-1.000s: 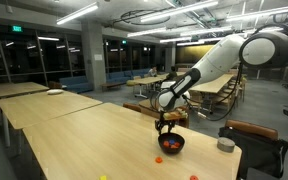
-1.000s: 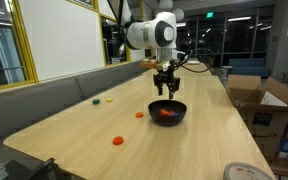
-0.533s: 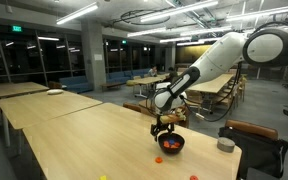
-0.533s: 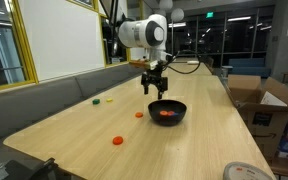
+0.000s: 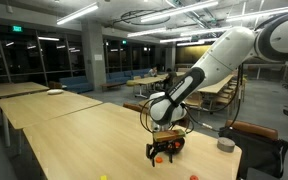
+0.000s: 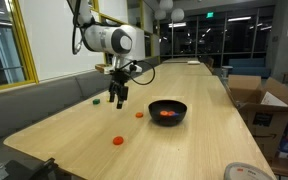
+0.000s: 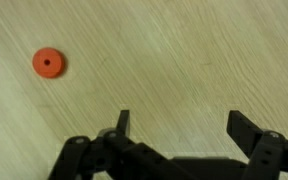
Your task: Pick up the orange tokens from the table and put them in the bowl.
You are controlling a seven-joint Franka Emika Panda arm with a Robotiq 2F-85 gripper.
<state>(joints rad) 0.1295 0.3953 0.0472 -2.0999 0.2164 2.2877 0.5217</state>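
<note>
You're fetching the next orange token (image 6: 139,115), lying farther from the bowl (image 6: 170,120). Your claw (image 6: 119,102) hovers farther from the bowl, wide open and empty (nothing gripped): centre over the token, then descend.

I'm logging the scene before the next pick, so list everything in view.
orange tokens: two loose, orange-red, on the table; more inside the bowl
bowl: one, black, on the table
table: one, light wood
green piece: one, near the table's bench-side edge
grey container: one, at a table corner
cardboard boxes: brown, beside the table
arm: one, white
hand: one, dark, open, empty, above the table away from the bowl
</note>
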